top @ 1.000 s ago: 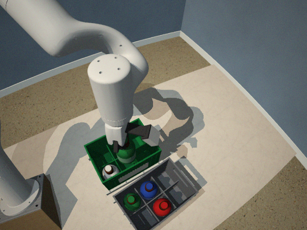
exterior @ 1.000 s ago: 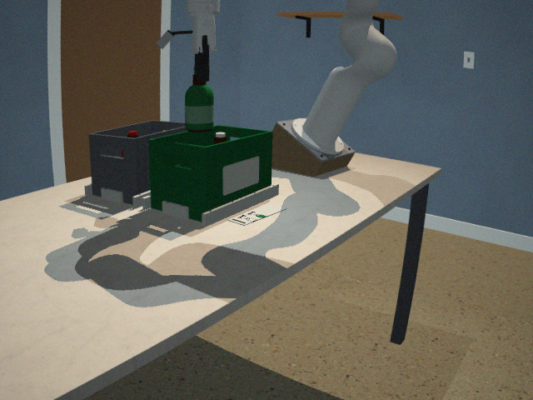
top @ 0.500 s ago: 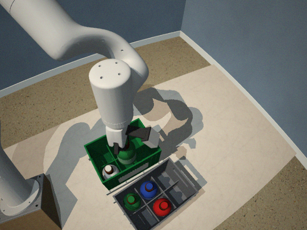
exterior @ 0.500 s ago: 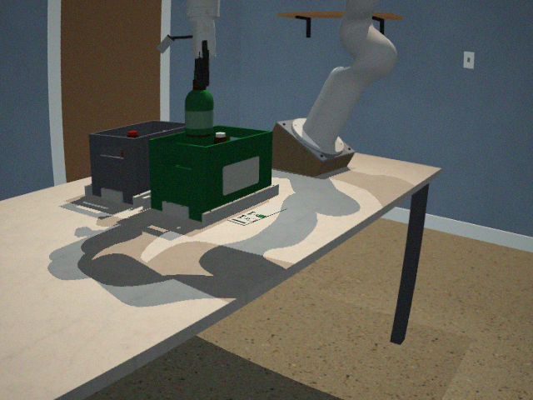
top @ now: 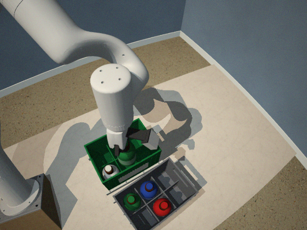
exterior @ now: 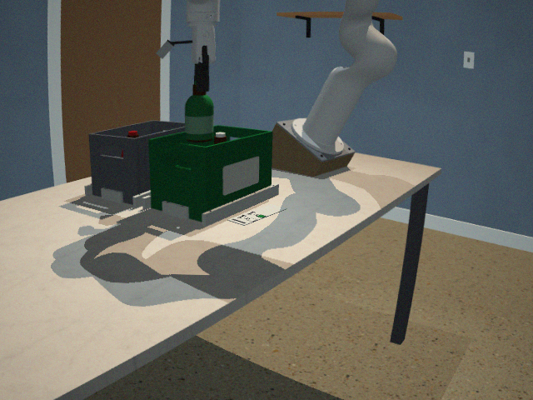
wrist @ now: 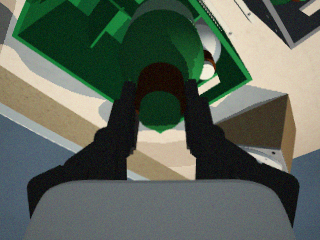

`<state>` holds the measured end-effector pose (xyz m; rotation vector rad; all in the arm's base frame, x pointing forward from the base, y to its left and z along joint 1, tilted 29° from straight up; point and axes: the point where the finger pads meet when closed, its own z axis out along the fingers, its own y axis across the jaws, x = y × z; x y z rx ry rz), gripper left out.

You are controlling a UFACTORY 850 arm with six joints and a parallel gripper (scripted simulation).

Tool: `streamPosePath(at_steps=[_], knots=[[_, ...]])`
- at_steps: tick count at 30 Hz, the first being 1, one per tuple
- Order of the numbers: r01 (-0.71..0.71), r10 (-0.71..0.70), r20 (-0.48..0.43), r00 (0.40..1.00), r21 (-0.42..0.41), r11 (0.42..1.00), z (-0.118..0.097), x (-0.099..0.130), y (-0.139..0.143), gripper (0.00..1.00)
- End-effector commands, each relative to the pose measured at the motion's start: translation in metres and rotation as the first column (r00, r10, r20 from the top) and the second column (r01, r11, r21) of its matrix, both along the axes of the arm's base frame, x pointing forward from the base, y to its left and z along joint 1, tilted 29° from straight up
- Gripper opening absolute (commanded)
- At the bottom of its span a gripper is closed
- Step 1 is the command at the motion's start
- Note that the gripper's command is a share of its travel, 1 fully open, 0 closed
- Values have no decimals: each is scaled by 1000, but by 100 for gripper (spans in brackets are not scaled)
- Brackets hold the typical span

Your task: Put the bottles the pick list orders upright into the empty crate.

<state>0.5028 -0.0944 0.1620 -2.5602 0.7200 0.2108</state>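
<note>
Exterior: upright green bottle (exterior: 199, 115), pale label band.

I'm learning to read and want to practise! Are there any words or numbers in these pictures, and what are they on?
No words or numbers can be read here.
Pick list: dark marks and a green patch, too small to read.
Green crate: its grey side panel is blank.
Green bottle held in the pincer: its pale label band is plain.
Grey crate and the other bottles: no writing shows.
</note>
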Motion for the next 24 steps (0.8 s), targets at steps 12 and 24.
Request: streamPosePath(at_steps=[12, 24], knots=[[0, 0, 2, 1000, -1, 1000, -12, 0, 6, 0], [1, 0, 2, 1000, -1, 1000, -21, 0, 11, 0]])
